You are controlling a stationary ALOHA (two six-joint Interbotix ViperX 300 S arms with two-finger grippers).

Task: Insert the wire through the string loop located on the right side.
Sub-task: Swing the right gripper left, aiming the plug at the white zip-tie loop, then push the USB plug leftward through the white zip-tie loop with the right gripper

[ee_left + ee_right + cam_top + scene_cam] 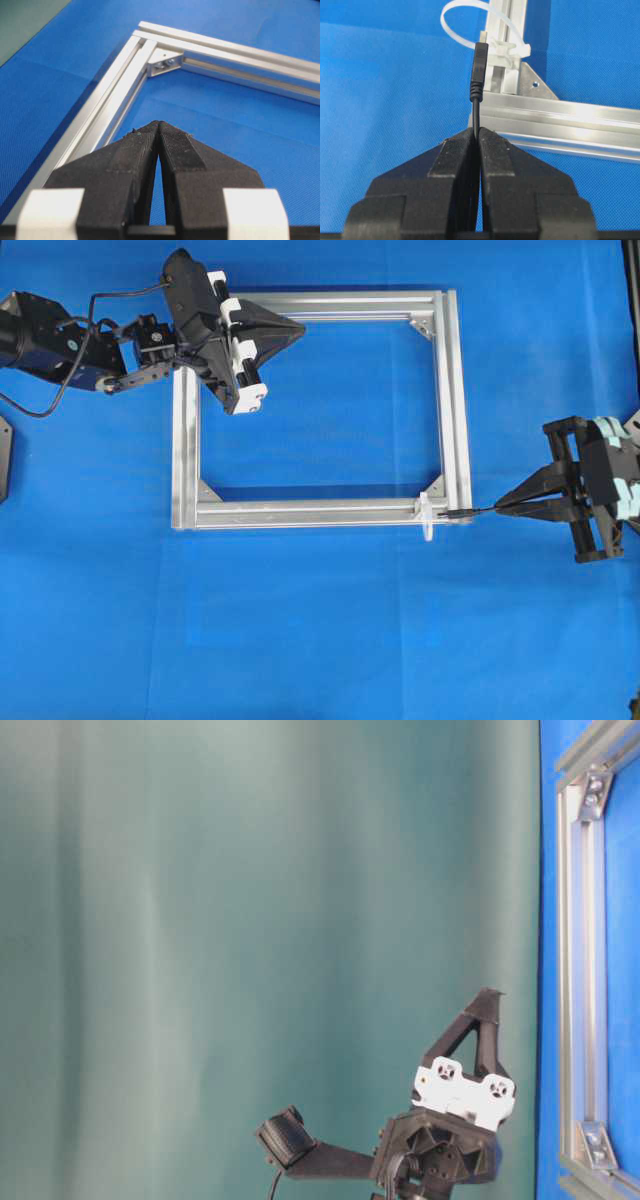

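Observation:
My right gripper is shut on the thin black wire, just outside the silver frame's lower right corner. The wire's dark plug sticks out ahead of the fingertips toward the whitish string loop tied to that corner. The plug's tip is right at the loop; I cannot tell whether it has entered it. My left gripper is shut on nothing, hovering over the frame's upper left part.
The square aluminium frame lies flat on the blue mat, with triangular brackets in its corners. The left arm and its cable reach in from the left edge. The left gripper stands near the frame rail.

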